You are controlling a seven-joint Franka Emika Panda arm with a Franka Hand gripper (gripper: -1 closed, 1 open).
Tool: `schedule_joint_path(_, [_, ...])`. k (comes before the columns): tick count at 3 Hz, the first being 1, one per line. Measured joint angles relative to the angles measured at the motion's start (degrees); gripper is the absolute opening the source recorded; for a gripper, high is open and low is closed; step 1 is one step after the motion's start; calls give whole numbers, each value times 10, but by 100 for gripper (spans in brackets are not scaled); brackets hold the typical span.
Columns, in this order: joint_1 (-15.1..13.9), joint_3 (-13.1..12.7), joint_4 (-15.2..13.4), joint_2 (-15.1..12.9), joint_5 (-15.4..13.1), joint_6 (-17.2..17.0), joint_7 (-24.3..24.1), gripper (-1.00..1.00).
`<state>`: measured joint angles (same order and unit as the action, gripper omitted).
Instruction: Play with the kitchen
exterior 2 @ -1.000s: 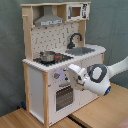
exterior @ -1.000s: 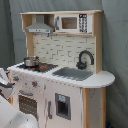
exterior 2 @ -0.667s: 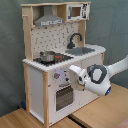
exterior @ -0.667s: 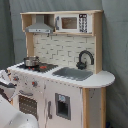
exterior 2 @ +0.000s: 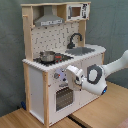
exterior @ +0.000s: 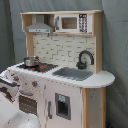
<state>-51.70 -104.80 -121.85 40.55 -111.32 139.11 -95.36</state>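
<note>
arm noses up to toy oven

little has moved in the past second: the arm (exterior 2: 97, 78) shifts slightly along the front of the kitchen (exterior 2: 60, 60), its wrist looking turned a shade more toward the panel, and everything on the counter sits as it did.

the kitchen stands mid-frame in both exterior views, upright against a grey backdrop, with a wooden surface at its foot in the second exterior view. the gripper (exterior 2: 71, 76) is at 5 o'clock from the pot (exterior 2: 47, 56), close by the knobs (exterior 2: 59, 76) and just above the oven door (exterior 2: 64, 96); whether its fingers are open or shut cannot be told, nor whether it touches anything.

by its look the kitchen is stiff painted board, too bulky to lift, and may rock if shoved. the likely places to take hold are the small moving parts: a knob to twist, the oven door's handle, the faucet (exterior: 85, 59) at 3 o'clock from the hob (exterior: 37, 65). the pot looks light and slippery.
</note>
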Motion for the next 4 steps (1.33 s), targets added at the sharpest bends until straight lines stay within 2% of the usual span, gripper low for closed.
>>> schedule_joint_path(2, [-78, -54, 61, 3, -31, 37, -1, 100])
schedule_joint_path(3, [-100, -61, 76, 3, -66, 70, 17, 100])
schedule_joint_path(4, [-102, -59, 87, 3, -76, 82, 58, 100])
